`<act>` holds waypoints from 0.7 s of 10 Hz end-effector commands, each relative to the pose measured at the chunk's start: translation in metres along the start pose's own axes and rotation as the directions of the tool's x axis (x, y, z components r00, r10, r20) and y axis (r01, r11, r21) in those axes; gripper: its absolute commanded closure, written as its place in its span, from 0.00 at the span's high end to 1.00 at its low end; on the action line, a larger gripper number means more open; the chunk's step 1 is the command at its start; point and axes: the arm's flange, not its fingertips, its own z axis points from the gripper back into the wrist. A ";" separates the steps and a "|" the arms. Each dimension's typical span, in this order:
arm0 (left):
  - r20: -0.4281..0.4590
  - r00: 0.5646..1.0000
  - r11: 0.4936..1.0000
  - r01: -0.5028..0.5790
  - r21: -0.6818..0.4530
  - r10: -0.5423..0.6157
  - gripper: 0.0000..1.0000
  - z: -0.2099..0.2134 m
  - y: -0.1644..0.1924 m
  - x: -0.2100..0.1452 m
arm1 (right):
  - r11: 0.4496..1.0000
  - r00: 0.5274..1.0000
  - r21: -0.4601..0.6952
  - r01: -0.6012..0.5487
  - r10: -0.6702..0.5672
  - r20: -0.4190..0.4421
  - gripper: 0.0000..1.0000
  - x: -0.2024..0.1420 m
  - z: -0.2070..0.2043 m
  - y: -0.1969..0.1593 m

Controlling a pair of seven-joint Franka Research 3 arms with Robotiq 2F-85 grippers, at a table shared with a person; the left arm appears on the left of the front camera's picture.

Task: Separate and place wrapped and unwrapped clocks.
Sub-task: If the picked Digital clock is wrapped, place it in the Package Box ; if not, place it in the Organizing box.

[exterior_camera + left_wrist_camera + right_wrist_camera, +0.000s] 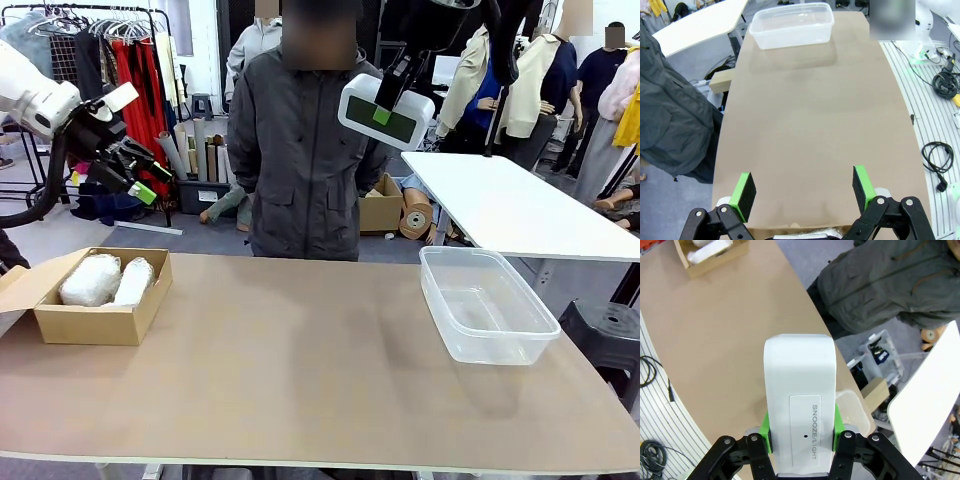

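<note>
Right wrist view: the right end effector [800, 440] pinches the bare clock [800, 405] by its long sides, high above the desk [300, 360]; rigid, smooth, likely light and slippery. Left end effector [804, 194] hangs spread. Wrapped clocks [105, 280] lie boxed

The bench [300, 370] is plain tan. The cardboard box [95, 322] is brown, holding two crinkly white wrapped clocks [105, 280]. The bare clock [385, 112] is white with a dark screen; its top reads "SNOOZE/LIGHT" in grey. The tub [485, 300] is clear. The person's jacket [305, 150] is dark grey.
</note>
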 end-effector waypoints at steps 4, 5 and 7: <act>0.010 1.000 1.000 0.000 0.006 0.000 1.00 0.001 0.000 0.002 | 1.000 1.000 -0.004 0.007 -0.007 0.010 0.00 0.001 0.006 -0.003; 0.010 1.000 1.000 0.000 0.006 0.000 1.00 0.001 0.000 0.002 | 1.000 1.000 -0.004 0.007 -0.007 0.010 0.00 0.001 0.006 -0.003; 0.010 1.000 1.000 0.000 0.006 0.000 1.00 0.001 0.000 0.002 | 1.000 1.000 -0.004 0.007 -0.007 0.010 0.00 0.001 0.006 -0.003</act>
